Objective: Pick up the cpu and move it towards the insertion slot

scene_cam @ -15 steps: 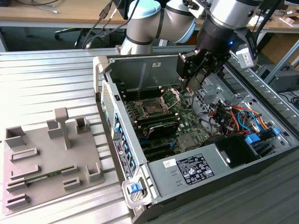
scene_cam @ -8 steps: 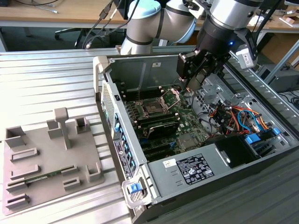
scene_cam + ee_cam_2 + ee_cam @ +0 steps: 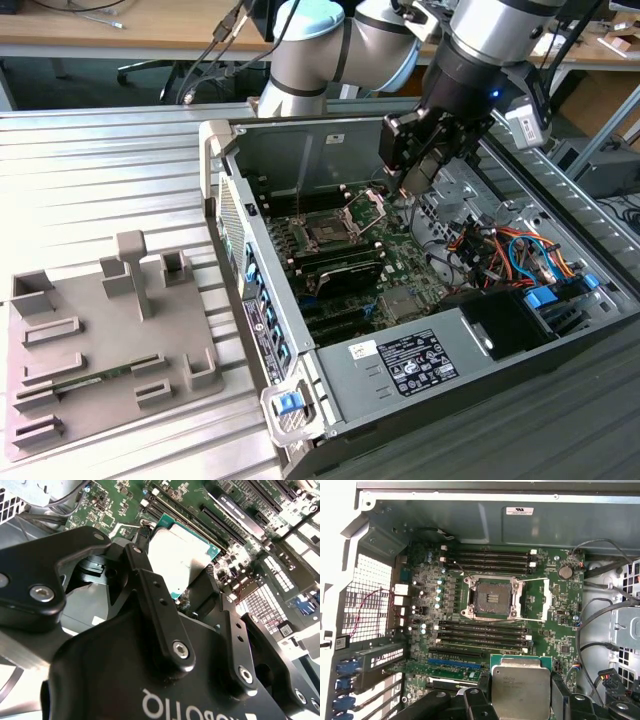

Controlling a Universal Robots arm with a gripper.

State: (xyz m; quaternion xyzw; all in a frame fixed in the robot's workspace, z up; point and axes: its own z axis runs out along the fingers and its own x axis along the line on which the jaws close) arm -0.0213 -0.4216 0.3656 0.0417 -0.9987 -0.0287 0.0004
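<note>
The black two-finger gripper was clamped on the silvery square cpu, holding it flat above the green board, short of the open, metal-framed insertion slot.

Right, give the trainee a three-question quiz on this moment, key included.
1. True or false: the gripper holds the cpu.
2. Is the insertion slot A) open and empty, or B) closed over a chip?
3. What lies in the grey tray at the exterior view's left?

Key:
1. True; its fingers clamp the chip's edges.
2. A.
3. A memory stick.
</note>
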